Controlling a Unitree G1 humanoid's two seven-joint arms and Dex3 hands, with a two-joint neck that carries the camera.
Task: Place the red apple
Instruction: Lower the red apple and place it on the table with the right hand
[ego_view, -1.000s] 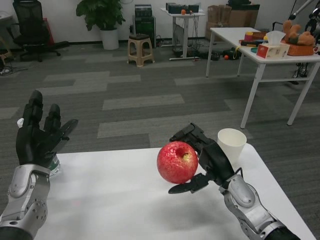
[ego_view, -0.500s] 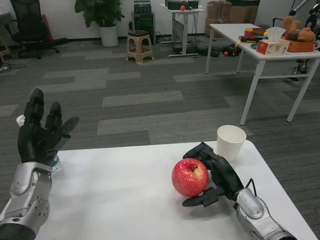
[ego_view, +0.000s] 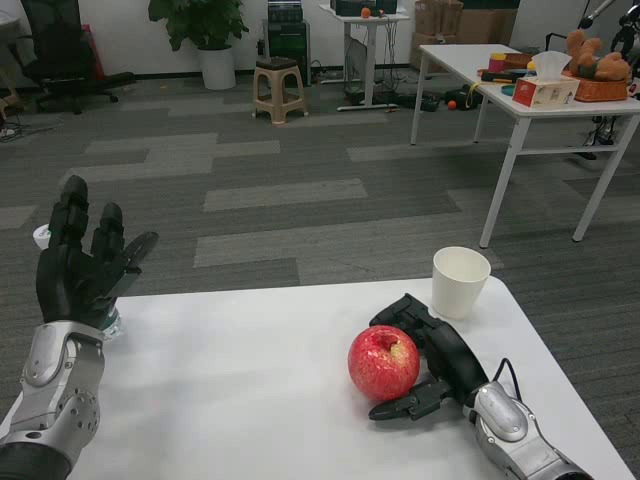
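1. Since a second ago the right hand (ego_view: 440, 355) has come down and toward the robot, bringing the red apple (ego_view: 384, 362) from a raised position down to the white table (ego_view: 240, 400); over the last half second the shift is small. The whole view has also tilted a little, so the room behind sits slightly differently.
2. The right hand cups the red apple from the apple's right side: fingers curve over its far upper side and the thumb reaches under its near lower side, so the hand holds the fruit.
3. The red apple appears to rest on the table, stem dimple facing up, directly left of the right palm; whether its base fully bears on the surface I cannot tell.
4. A white paper cup (ego_view: 460, 281) stands upright just beyond the right hand, near the table's far edge, apart from the fingers.
5. The left hand (ego_view: 80, 265) is raised at the table's left end, palm toward the camera, fingers spread wide and holding nothing, unchanged from before.
6. A small clear bottle (ego_view: 105, 325) shows partly behind the left wrist.
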